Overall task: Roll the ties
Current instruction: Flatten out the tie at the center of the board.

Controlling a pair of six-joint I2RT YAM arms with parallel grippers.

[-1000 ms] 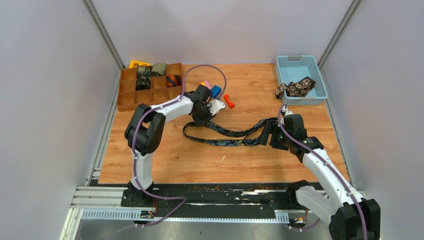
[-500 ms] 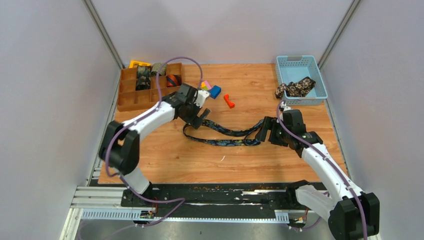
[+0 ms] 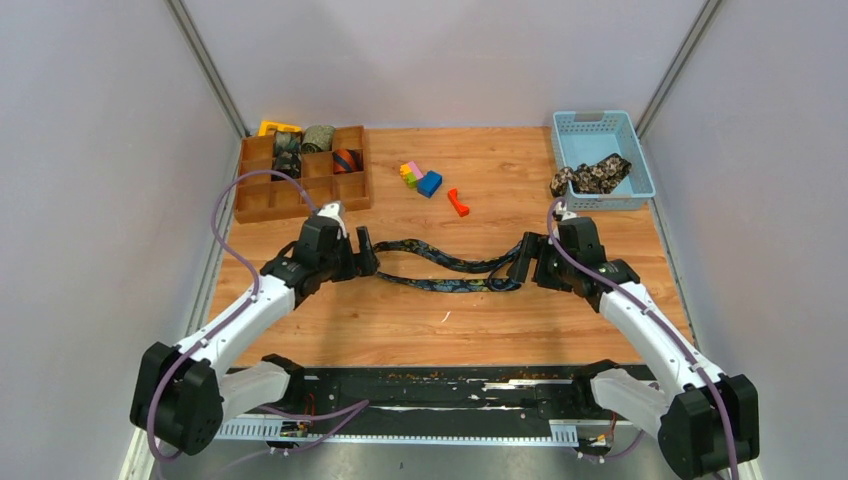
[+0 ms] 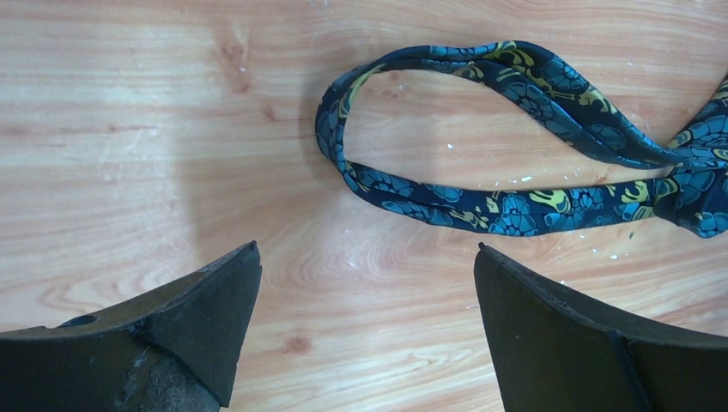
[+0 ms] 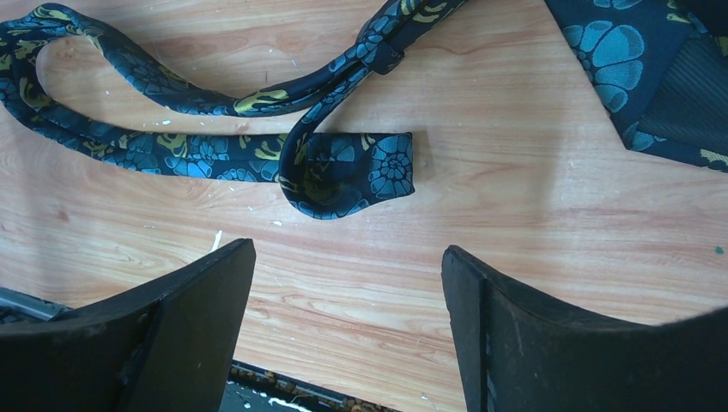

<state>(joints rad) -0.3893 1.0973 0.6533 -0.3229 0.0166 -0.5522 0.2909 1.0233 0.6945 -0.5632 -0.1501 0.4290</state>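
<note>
A navy tie (image 3: 455,285) with gold and teal paisley lies unrolled on the wooden table, folded into a long flat loop between the two arms. My left gripper (image 3: 368,257) is open at the loop's left bend and holds nothing. In the left wrist view the tie (image 4: 506,210) lies just beyond the left gripper (image 4: 367,257). My right gripper (image 3: 520,265) is open at the tie's right end. In the right wrist view the folded narrow end of the tie (image 5: 343,167) lies ahead of the right gripper (image 5: 348,257). A black-tan floral tie (image 3: 590,177) hangs over the blue basket (image 3: 632,140).
A wooden divided box (image 3: 300,205) at the back left holds rolled ties, a green one (image 3: 318,138) and a striped one (image 3: 346,160) among them. Coloured blocks (image 3: 420,178) and a red piece (image 3: 458,202) lie behind the tie. Grey walls close in both sides.
My left gripper has opened and swung up and to the left, above the tie's left bend. The right gripper has opened slightly wider and barely shifted.
</note>
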